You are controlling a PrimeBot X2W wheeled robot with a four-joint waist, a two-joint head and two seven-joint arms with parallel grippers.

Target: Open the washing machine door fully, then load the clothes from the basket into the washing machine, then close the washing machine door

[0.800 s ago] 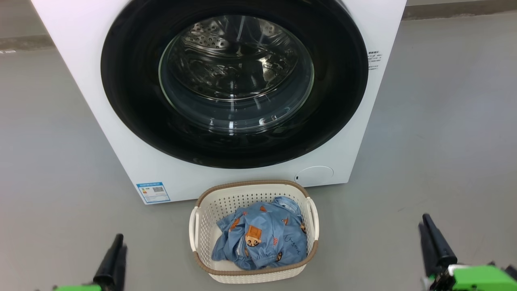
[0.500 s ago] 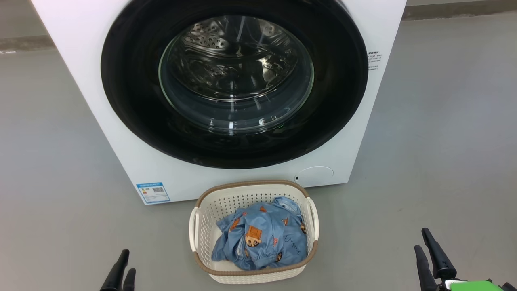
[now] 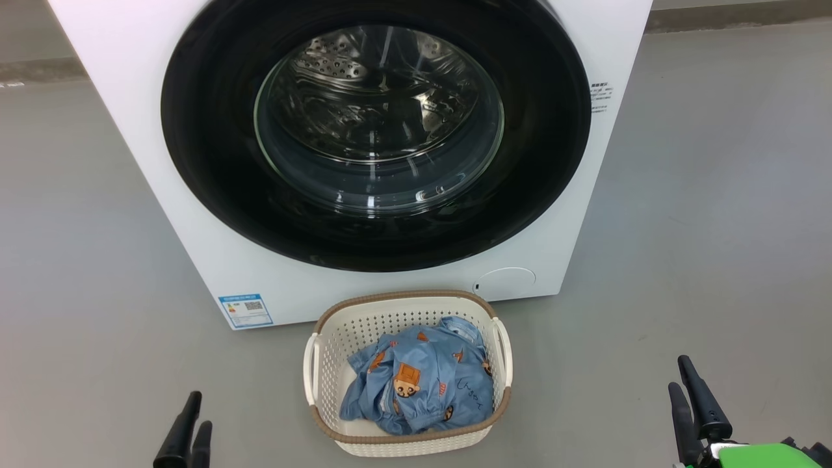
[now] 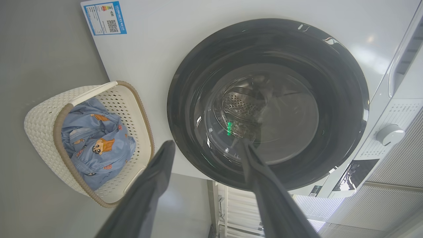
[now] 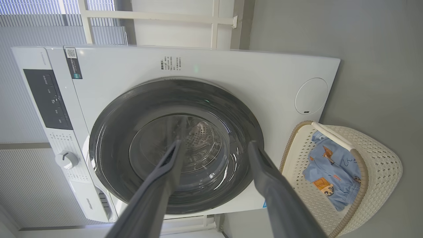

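A: Well, door status?
B: The washing machine door (image 3: 376, 130) appears shut; seam unclear. The clothes (image 3: 419, 383) lie in the basket (image 3: 403, 296), just near of it.
A: Tools?
B: Wide apart, empty: left gripper (image 4: 206, 143) near left, right gripper (image 5: 215, 142) near right.

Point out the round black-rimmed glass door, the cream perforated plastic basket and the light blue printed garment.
round black-rimmed glass door (image 3: 378, 123): head view, centre of the glass bowl.
cream perforated plastic basket (image 3: 403, 294): head view, brown far rim.
light blue printed garment (image 3: 422, 383): head view, middle of the fabric.

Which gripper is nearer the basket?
Left. The left gripper is a short way left of the basket; the right gripper is farther off, to its right.
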